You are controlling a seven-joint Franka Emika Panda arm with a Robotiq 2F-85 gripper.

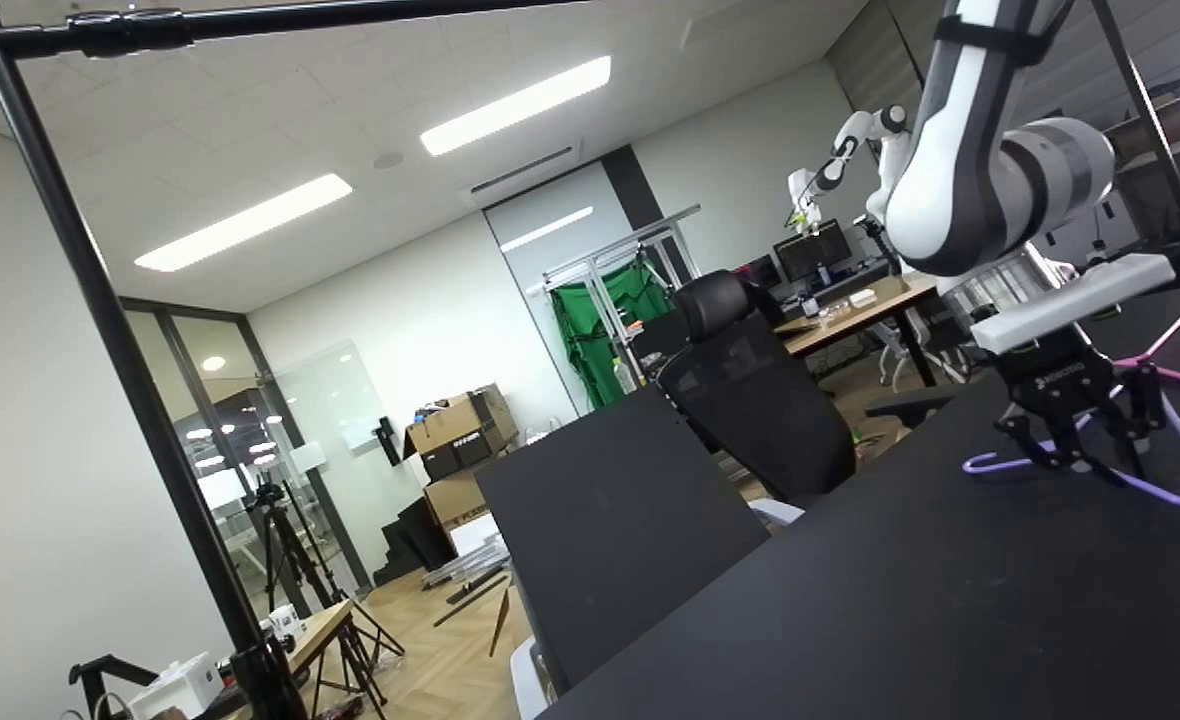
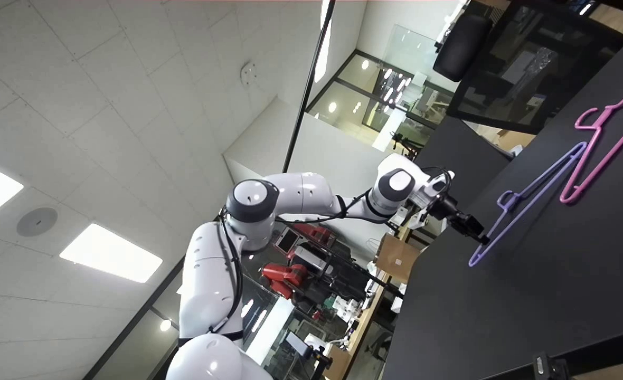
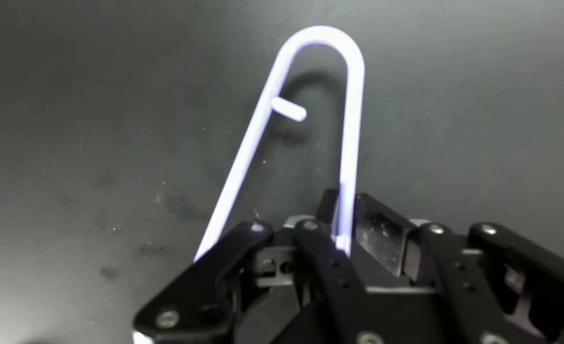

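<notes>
1. Black tabletop (image 1: 900, 600), a mesh-backed chair (image 1: 765, 410) beyond it
2. Gripper (image 3: 346, 210) with jaws clamped on one bar of the purple hanger (image 3: 353, 110), near a rounded end, at the tabletop
3. Pink hanger (image 2: 598, 125) overlaps its far end in an exterior view

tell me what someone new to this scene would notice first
Probably the big white robot arm, arching across the middle of an exterior view. Next, the purple hanger, pinched by the end effector over the black tabletop. The bright pink hanger stands out too, at the right edge of both exterior views.
</notes>
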